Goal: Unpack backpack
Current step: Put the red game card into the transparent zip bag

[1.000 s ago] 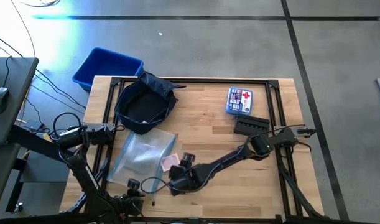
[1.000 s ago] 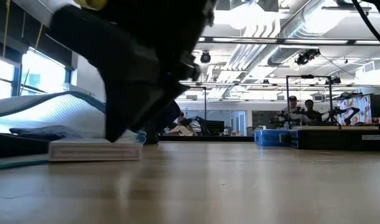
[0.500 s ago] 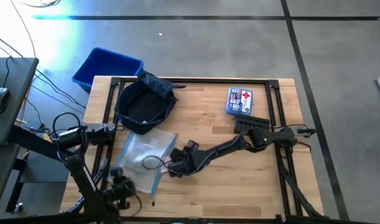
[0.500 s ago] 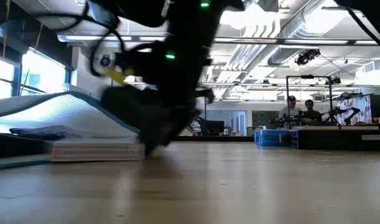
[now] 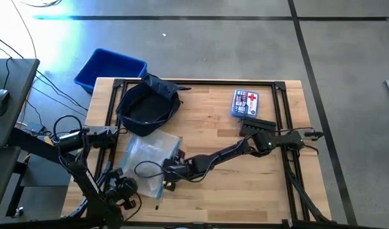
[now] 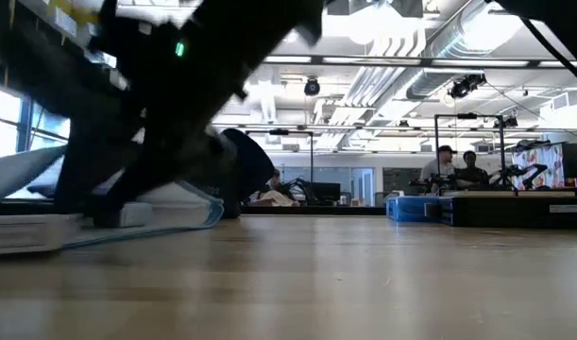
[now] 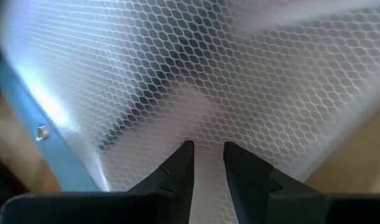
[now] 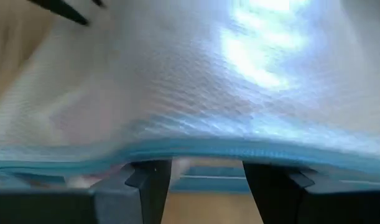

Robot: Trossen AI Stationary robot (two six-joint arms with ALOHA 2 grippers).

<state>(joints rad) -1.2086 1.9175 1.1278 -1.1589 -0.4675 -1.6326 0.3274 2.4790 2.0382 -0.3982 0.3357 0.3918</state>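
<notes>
While the wooden desk (image 5: pixel 213 127) carries everything, the backpack (image 5: pixel 148 108) lies open toward ten o'clock, with a blue bin (image 5: pixel 109 69) off the desk edge beyond it. Just at its six o'clock lies a clear mesh pouch (image 5: pixel 143 162). The left gripper (image 7: pixel 207 155) pinches the pouch's mesh from seven o'clock; the right gripper (image 8: pixel 205 177) straddles its blue zip edge, spread, not visibly clamped. A first-aid box (image 5: pixel 246 103) sits near two o'clock.

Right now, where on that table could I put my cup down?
Bare wood lies between the backpack and the first-aid box, and along the near edge right of the right hand. It is crowded around the clear pouch, where the left hand also works.
</notes>
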